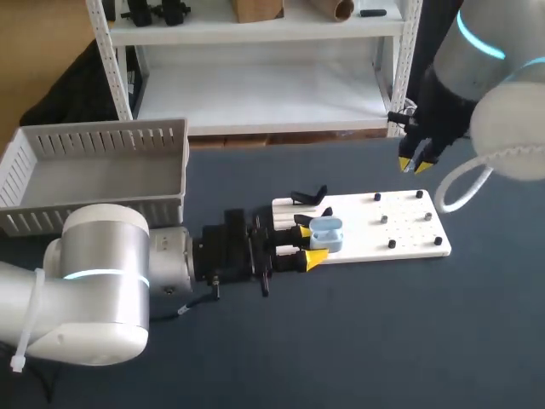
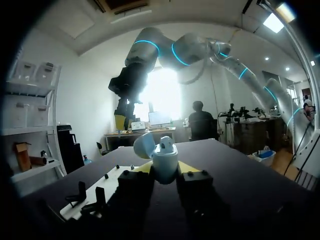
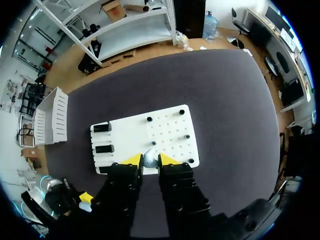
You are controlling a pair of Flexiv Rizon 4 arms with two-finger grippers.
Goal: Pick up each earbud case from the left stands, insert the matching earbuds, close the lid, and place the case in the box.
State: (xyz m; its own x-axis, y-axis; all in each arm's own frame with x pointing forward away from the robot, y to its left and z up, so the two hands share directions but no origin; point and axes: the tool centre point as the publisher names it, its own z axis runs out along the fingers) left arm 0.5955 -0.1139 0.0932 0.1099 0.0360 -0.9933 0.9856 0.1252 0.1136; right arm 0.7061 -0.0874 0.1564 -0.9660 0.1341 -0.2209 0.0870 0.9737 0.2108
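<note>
Left gripper (image 1: 311,245) lies low over the left end of a white rectangular perforated board (image 1: 400,223), fingers pointing along the board. Its two yellow-tipped fingers are clamped on the sides of a light blue, rounded plastic earbud case (image 1: 328,232). The case stands upright between the fingertips. Its hinged lid (image 2: 145,144) is open and tilted back to one side. In the left wrist view a rounded pale piece shows in the mouth of the case; whether it is a seated earbud cannot be told.

Black stands (image 1: 308,198) sit on the same end of the board, just beyond the left gripper's far finger. The gripper body covers the nearer part of that end. Small black pegs (image 1: 392,244) stand on the right half of the board, well apart from the case.

Right gripper (image 1: 415,165) hangs high above the table near the board's far right corner, fingers pointing down. Its fingers stand narrow and pinch a small pale earbud (image 3: 149,160) from two sides. In the right wrist view the board lies directly below this gripper.

A white slatted plastic box (image 1: 94,145) rests on the dark table cover (image 1: 383,324) at the far left, behind the left arm, apart from the board.
</note>
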